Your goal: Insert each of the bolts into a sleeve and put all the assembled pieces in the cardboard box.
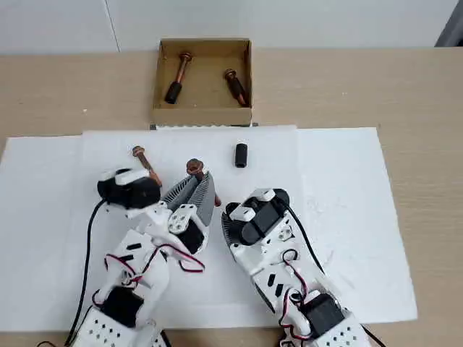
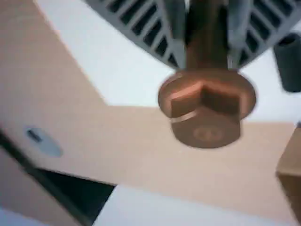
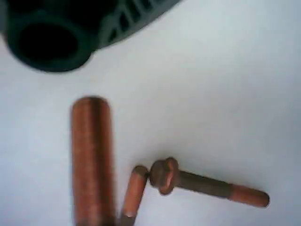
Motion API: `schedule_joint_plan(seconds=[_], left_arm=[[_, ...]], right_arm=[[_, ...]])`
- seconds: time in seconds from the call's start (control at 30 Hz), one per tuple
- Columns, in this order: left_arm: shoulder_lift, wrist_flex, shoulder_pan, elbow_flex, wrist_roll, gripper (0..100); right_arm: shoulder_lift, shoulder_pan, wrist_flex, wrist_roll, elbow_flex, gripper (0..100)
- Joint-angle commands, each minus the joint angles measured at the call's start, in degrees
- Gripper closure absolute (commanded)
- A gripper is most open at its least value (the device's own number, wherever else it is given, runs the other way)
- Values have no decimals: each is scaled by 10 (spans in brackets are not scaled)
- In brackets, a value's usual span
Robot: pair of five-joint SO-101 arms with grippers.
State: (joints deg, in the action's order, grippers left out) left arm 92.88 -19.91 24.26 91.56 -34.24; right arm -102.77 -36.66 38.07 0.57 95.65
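Two assembled pieces (image 1: 179,76) lie in the box (image 1: 202,116). In front of it, the left gripper (image 1: 197,184) clamps a bolt (image 2: 207,108) and the right gripper (image 1: 230,217) holds a sleeve (image 3: 44,40), not yet joined. Two loose bolts (image 1: 145,165) and a loose sleeve (image 1: 241,155) wait.

On the tabletop (image 1: 405,87) a sheet (image 1: 347,217) lies before the cardboard box (image 1: 205,114), which holds two assembled pieces (image 1: 179,76); on the sheet two loose bolts lie left, a sleeve (image 1: 241,155) right, with a third bolt (image 1: 194,168) between them in the left arm (image 1: 145,242)'s jaws.
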Motion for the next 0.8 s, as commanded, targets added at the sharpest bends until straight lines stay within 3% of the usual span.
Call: schedule_joint_plan(seconds=[0.0,0.77], left_arm=[[55,17,11,1,-2,994],[112,-37,23,38,-3,994]], right_arm=[[-3,-5,-14,2,8,996],[-3,-15,-44,-91,8,996]])
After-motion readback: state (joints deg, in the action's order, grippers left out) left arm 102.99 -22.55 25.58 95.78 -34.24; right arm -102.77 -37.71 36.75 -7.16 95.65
